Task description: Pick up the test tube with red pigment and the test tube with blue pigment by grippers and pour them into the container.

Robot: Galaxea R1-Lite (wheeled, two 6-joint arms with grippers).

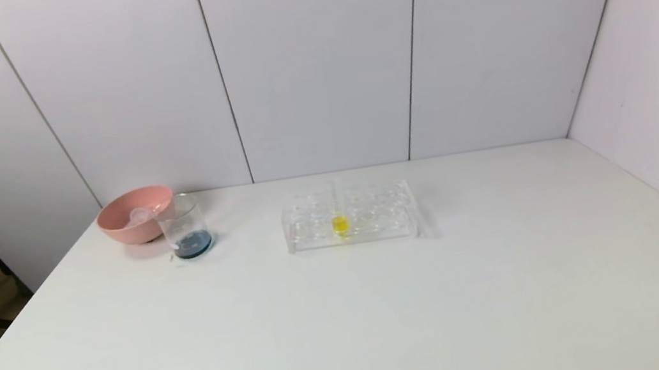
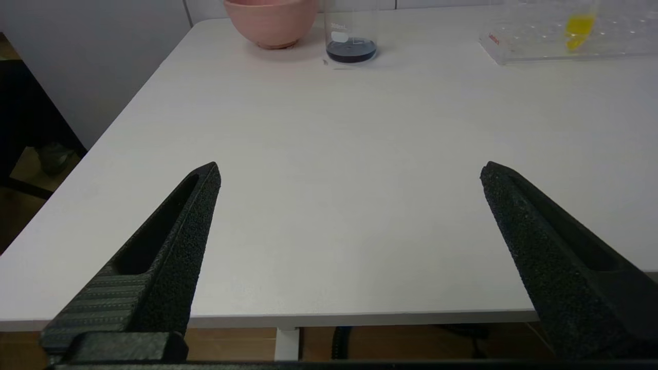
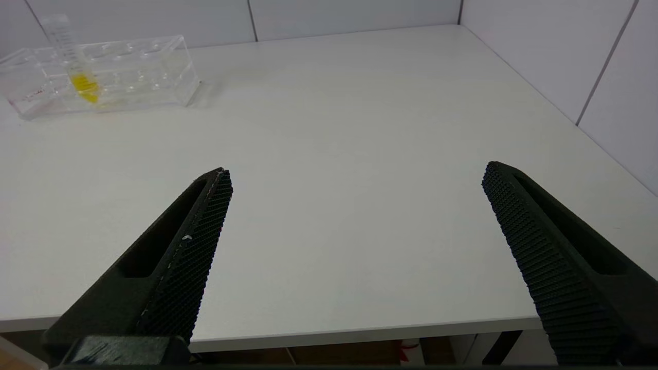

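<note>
Both grippers sit drawn back at the near edge of the table, out of the head view. Left gripper: jaws spread wide, nothing between them; fingers black, wedge-shaped, with a rough grainy face. Right gripper: the same, wide and empty; pads finely ribbed.

Table top is white, matt, flat.

Farther off, mid-table: clear plastic tube rack, long axis running left to right, holding one upright tube with yellow liquid. No red or blue tube shows in it.

Far left, toward the wall: the container, a clear glass beaker, upright, with a shallow layer of dark blue liquid at the bottom. Just behind it, touching or nearly so, is a pink bowl, smooth and round. Something pale and translucent lies in the bowl, possibly emptied tubes; the view is too poor to confirm.

Judgement: the beaker lies ahead and slightly to the right of the left gripper, which is the nearer arm; the rack lies ahead and left of the right gripper. The pouring looks already done.
</note>
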